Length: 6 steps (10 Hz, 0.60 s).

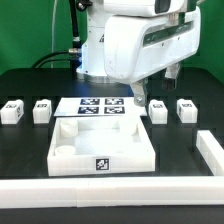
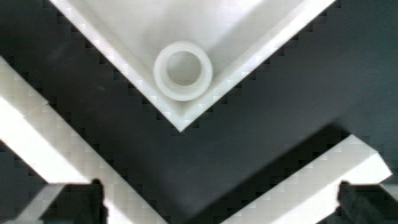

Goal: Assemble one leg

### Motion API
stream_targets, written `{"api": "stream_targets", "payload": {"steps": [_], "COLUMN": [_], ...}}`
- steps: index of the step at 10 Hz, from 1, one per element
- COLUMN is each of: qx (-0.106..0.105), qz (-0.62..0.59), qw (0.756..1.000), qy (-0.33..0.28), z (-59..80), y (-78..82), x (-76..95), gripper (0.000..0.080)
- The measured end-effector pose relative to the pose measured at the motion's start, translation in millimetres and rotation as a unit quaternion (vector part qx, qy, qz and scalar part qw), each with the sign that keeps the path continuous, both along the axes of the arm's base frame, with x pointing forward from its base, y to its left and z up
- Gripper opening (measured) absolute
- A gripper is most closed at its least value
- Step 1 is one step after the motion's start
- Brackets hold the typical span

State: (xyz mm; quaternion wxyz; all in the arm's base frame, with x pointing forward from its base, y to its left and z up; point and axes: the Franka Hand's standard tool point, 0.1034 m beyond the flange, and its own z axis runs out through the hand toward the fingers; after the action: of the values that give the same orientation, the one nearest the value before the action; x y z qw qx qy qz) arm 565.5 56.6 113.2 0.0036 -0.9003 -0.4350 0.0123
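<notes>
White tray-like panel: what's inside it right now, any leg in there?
Inside the large white tray-like panel: empty round sockets at more than one corner, nothing else. The small white tagged leg blocks lie outside. Its front wall hides a strip of floor.

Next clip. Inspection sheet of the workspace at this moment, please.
Surface: black table, white rails along the front and the exterior view's right.
Job's things: four legs loose, two either side of the marker board; panel in front, no leg fitted.
Clutter: nothing seen.
Grippers: the gripper hangs over the table beside a panel corner, jaws apart, empty.
Cables: thin cable behind the arm.
Surroundings: green backdrop.
</notes>
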Motion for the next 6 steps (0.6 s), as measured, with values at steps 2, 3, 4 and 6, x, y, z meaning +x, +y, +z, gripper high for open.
{"api": "stream_targets", "payload": {"steps": [2, 3, 4, 6], "qx": [0.0, 0.0, 0.0, 0.0], "qz": [0.0, 0.0, 0.0, 0.0], "qw": [1.0, 1.0, 1.0, 1.0], "qy": [0.0, 0.0, 0.0, 0.0], "z": [0.0, 0.0, -0.2, -0.4], "y": [0.0, 0.0, 0.0, 0.0], "x": [0.0, 0.0, -0.1, -0.2], "gripper": [0.065, 0.065, 0.065, 0.065]}}
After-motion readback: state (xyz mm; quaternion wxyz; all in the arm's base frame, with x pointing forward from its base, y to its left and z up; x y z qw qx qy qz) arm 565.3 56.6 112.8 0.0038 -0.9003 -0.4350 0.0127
